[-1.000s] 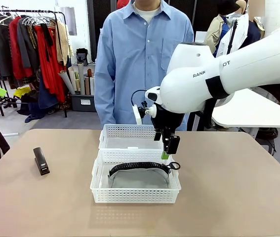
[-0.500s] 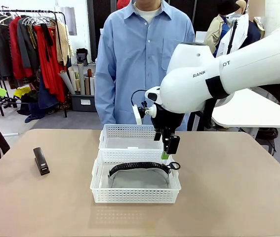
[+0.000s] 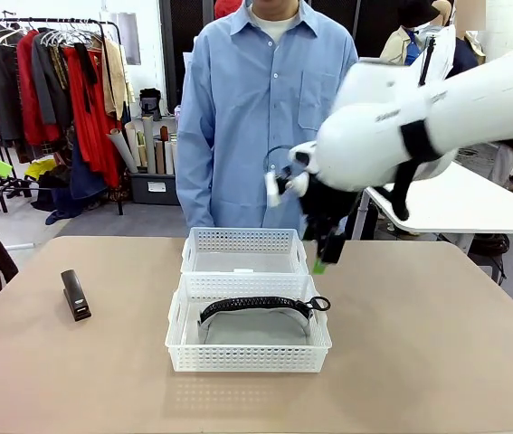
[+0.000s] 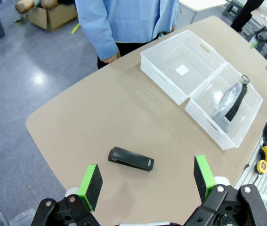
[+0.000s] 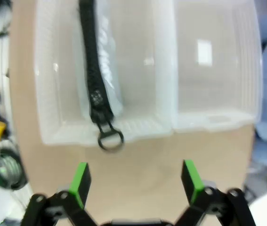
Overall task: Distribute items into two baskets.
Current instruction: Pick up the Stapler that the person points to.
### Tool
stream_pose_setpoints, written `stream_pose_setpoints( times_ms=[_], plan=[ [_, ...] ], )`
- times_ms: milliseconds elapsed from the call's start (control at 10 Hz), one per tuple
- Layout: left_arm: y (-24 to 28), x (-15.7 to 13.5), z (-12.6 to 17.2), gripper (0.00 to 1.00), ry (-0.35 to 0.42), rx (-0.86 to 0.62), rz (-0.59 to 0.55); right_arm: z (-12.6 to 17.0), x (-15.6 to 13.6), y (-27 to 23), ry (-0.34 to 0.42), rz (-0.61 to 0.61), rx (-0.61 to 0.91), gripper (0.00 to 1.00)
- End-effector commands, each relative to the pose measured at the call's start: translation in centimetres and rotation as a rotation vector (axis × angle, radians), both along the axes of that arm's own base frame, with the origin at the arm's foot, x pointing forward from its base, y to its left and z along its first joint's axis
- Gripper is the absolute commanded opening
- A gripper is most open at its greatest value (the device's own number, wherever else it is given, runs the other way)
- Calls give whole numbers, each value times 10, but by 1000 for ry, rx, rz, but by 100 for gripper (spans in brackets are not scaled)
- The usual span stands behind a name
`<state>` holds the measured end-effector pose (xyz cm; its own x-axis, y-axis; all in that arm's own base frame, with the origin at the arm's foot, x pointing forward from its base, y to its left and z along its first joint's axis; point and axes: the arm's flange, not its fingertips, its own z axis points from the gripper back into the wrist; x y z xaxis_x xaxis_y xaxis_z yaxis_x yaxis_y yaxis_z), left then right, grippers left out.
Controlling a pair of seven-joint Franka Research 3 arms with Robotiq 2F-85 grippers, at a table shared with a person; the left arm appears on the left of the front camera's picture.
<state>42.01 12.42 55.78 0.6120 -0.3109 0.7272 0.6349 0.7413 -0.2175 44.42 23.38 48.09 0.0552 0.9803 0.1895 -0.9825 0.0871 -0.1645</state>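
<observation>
- Right gripper (image 3: 321, 260): jaws spread and empty, hanging above the table (image 3: 419, 362) just right of the seam between the two baskets, clear of both.
- Left gripper (image 4: 147, 181): jaws spread and empty, held high over the left part of the table, with the stapler (image 4: 131, 159) framed between its green pads.
- Pouch (image 3: 254, 324): lies in the near basket (image 3: 247, 360). Its long axis runs left to right and the zipper edge faces up. The ring pull (image 3: 319, 304) is at the right end, at the basket's right rim.
- Far basket (image 3: 238, 240): touches the near one along its long side and holds only a small white label.
- Stapler, placement: it rests flat on the bare table well to the left of both baskets. Its long axis runs near to far, with the near end turned slightly right.
- Step in hand (judged): the stapler is the item left to move, the far basket is its likely home, and the left arm is nearer to it.
- Method (judged):
  - In the left wrist view the stapler's length lies roughly along the line joining the two pads, so the wrist should roll about a quarter turn.
  - The pads can then close across its narrow sides at mid-length.
  - Descend straight down and lift clear of the lattice rim before releasing low inside the basket.
</observation>
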Motion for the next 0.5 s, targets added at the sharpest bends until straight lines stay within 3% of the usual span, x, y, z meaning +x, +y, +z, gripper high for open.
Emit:
stream_pose_setpoints(
  times_ms=[0, 400],
  plan=[
    [0, 0, 1, 100, -6, -9, -9, 32, -7, -61, 11, -167, 65, 100],
    [0, 0, 1, 100, -6, -9, -9, 75, -42, -214, -15, -450, 223, 100]
  ],
)
